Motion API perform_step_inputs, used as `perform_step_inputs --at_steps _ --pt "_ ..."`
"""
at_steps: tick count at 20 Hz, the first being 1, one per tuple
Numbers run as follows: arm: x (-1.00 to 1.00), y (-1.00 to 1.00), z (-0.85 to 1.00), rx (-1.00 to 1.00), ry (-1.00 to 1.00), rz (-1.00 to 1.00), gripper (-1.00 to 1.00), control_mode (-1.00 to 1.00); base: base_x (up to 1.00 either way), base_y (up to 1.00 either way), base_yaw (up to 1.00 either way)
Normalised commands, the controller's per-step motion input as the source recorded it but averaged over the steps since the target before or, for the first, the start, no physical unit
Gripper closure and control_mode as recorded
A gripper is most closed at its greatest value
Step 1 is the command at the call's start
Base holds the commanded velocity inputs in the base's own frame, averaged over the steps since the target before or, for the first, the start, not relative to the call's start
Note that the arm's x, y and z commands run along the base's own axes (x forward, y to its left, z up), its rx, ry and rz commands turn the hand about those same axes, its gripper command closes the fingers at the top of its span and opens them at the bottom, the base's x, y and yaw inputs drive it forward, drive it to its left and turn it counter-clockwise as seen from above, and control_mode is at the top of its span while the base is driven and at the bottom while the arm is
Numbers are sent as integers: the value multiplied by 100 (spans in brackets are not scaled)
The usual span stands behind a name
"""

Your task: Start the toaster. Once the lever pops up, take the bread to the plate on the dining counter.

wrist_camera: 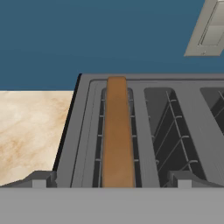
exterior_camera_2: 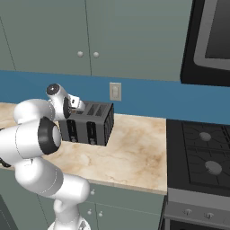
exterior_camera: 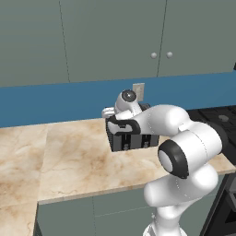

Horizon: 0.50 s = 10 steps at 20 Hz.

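Note:
The dark grey toaster (exterior_camera_2: 95,123) stands at the back of the marble worktop, against the blue backsplash. In the hand view I look down on the toaster's top (wrist_camera: 144,131), where the brown bread (wrist_camera: 117,131) stands upright in the leftmost slot with its top edge poking out. My gripper (wrist_camera: 111,181) hangs open just above that slot, one fingertip (wrist_camera: 39,180) on each side of the bread and neither touching it. From the base, the hand (exterior_camera_2: 74,103) sits over the toaster's left end, and my arm partly covers the toaster (exterior_camera: 133,138). The plate and the dining counter are out of view.
A light switch (exterior_camera_2: 115,91) sits on the backsplash just behind the toaster. A black stove (exterior_camera_2: 202,152) adjoins the worktop on the right, under a dark microwave (exterior_camera_2: 211,36). Open marble worktop (exterior_camera: 69,156) stretches to the toaster's left and front. Grey-green cabinets hang above.

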Motion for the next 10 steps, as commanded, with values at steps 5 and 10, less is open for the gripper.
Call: perform_step_inputs --at_steps 5,10 --pt "0 0 0 0 0 0 100 -100 0 0 0" --pt "0 0 0 0 0 0 100 -100 0 0 0"
